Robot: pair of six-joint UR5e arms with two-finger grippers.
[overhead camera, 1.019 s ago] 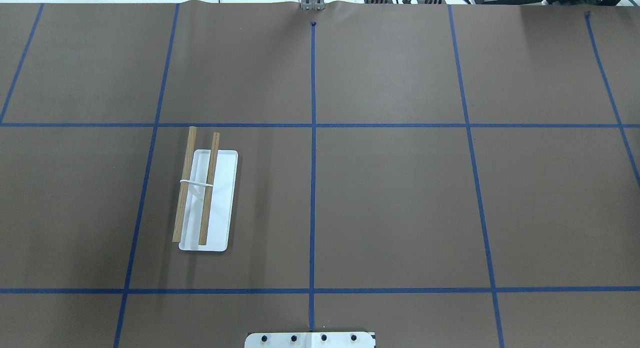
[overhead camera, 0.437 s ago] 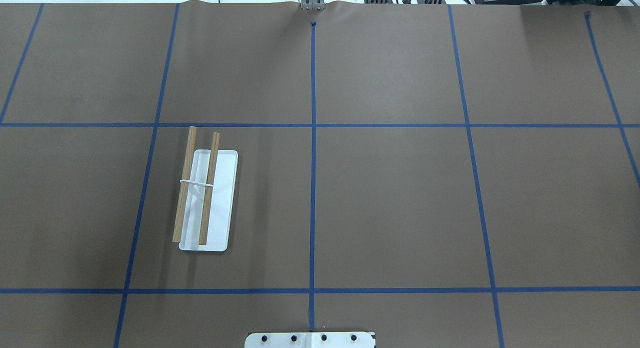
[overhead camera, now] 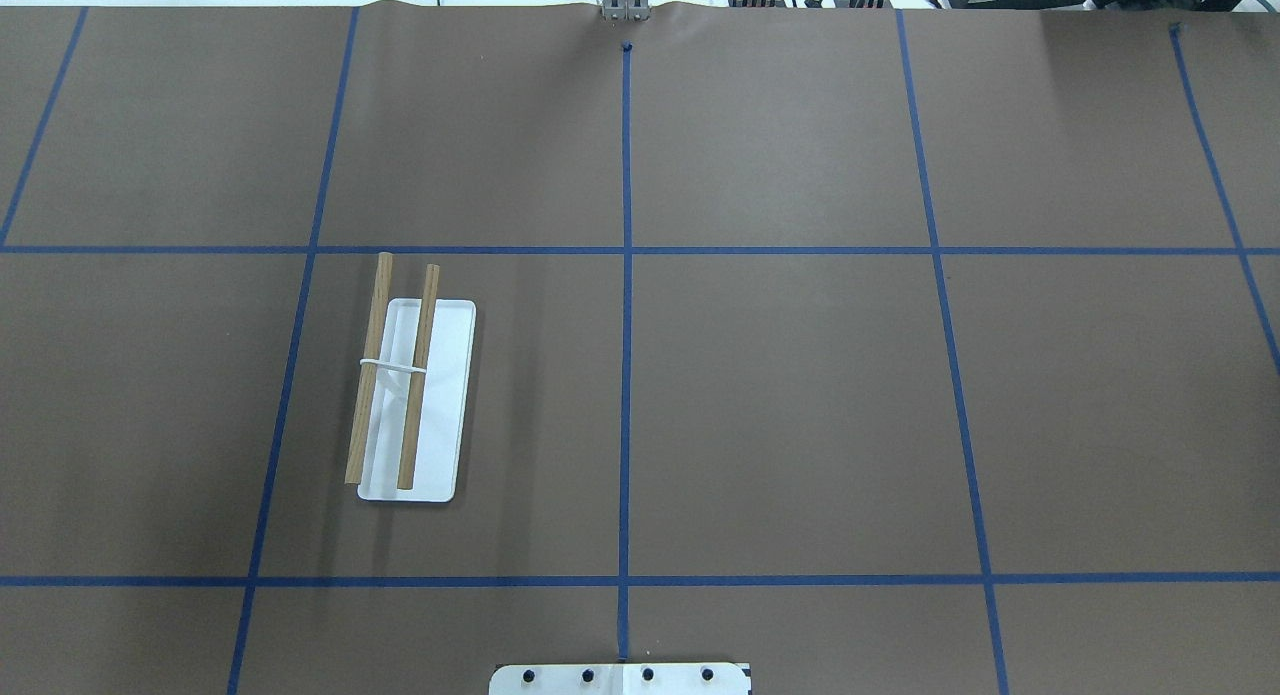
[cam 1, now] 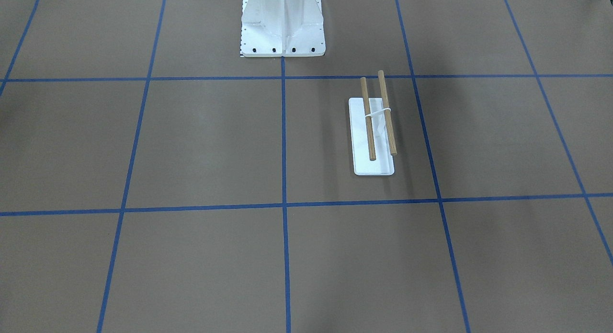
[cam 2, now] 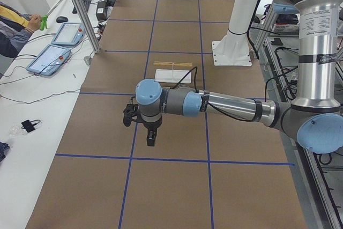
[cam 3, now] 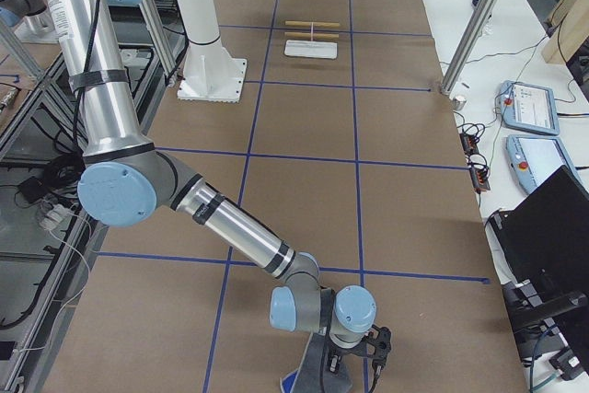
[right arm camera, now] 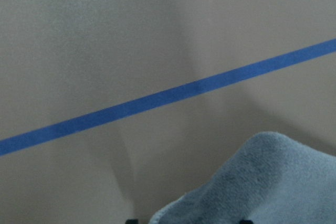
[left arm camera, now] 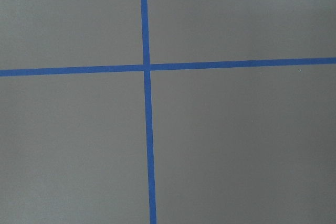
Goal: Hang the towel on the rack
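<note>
The rack [overhead camera: 415, 395] has not moved since the earlier overhead frames. The towel [right arm camera: 262, 182] sits well apart from it, under the right gripper [cam 3: 366, 349] — that gripper is not clenched; whether the left gripper [cam 2: 150, 139] is, I cannot tell.

Light was even and diffuse, apparently from overhead. In the overhead view the rack [overhead camera: 440, 405] cast a faint, soft shadow toward 3 o'clock on the matte tabletop [overhead camera: 800, 415]. The right wrist view was soft, the towel [right arm camera: 273, 182] blurred at 5 o'clock, with broad dim shadows around it; the left wrist view looked greyer, yet sharp.
</note>
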